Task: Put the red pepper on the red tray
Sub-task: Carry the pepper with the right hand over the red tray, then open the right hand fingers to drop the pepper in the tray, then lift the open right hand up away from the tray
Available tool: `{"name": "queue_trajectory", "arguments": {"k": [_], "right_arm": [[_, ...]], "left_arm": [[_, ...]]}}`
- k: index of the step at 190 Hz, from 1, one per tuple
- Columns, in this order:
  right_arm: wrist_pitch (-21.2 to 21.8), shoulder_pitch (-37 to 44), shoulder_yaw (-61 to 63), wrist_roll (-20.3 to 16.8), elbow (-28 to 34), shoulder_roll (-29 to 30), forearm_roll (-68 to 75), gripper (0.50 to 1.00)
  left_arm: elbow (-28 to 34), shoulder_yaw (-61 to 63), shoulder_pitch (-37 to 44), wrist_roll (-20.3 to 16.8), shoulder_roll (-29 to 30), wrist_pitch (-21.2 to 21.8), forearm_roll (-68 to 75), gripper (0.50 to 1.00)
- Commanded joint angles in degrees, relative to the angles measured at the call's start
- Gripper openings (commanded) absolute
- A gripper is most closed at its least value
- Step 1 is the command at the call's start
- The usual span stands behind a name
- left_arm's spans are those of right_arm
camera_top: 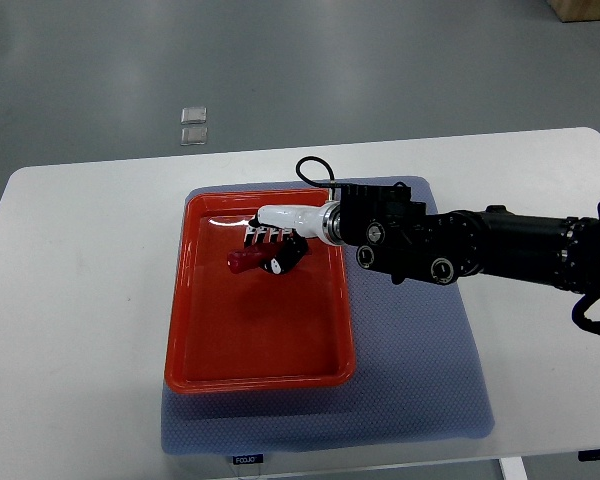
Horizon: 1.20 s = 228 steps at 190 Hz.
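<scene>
Mat: one blue-grey mat [420,370] lies on the near part of the tabletop, under the tray and reaching out past its near and right sides.
Tray: one red tray [195,340] sits on the mat's left part, its glossy floor bare toward the near end.
Pepper: one red pepper [242,262] is over the far half of the tray, its tip pointing left; whether it touches the tray floor cannot be told.
Right hand: one hand [277,248], white with dark fingers, curled around the pepper from above; its black arm comes in from the right edge.
Tabletop: one white tabletop [80,300].
Floor: grey floor [280,70] beyond the far edge, with two small clear squares [193,125] lying together.
</scene>
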Motion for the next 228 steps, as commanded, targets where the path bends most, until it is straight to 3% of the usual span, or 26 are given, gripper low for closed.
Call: {"name": "queue_trajectory", "arguments": {"k": [1,51,69,81,91,146,170,195,212,228], "right_arm": [[-0.16,-0.94,0.08,0.01,-0.17,0.00,0.08,0.509],[-1.48,-2.26,0.08,0.19,-0.43,0.00,0.08,0.615],[-1.39,-2.17,0.16,0.36,-0.43,0.00,0.16,0.697],[-1.22,-2.17,0.25,0.45,-0.43,0.00,0.16,0.819],[-1.22,-2.17,0.34,0.45,-0.43,0.00,0.16,0.864],[-0.69,-1.38,0.96,0.36,-0.17,-0.26,2.71,0.895],[-0.69,-0.24,3.59,0.63,0.27,-3.16,2.80,0.895],[-1.04,-2.08,13.61,2.03,0.71,-6.24,2.80,0.899],[-0.96,-8.23,25.81,4.84,0.80,-7.64,5.08,0.899],[-0.87,-14.29,37.50,5.11,0.80,-7.56,10.00,0.905]], "left_arm": [[0.05,-0.01,0.00,0.00,0.00,0.00,0.02,1.000],[-0.13,-0.01,0.00,0.00,0.00,0.00,0.02,1.000],[-0.13,-0.01,0.00,0.00,0.00,0.00,0.02,1.000],[-0.13,-0.01,0.00,0.00,0.00,0.00,0.02,1.000],[0.05,-0.01,0.00,0.00,0.00,0.00,0.02,1.000],[0.23,-0.01,0.00,0.00,0.00,0.00,-0.07,1.000],[0.23,-0.01,0.00,0.00,0.00,0.00,-0.07,1.000],[0.23,0.08,0.00,0.00,0.00,0.00,-0.07,1.000],[-0.04,0.08,0.00,0.00,0.00,0.00,-0.07,1.000],[0.05,0.08,0.00,0.00,0.00,0.00,-0.07,1.000]]}}
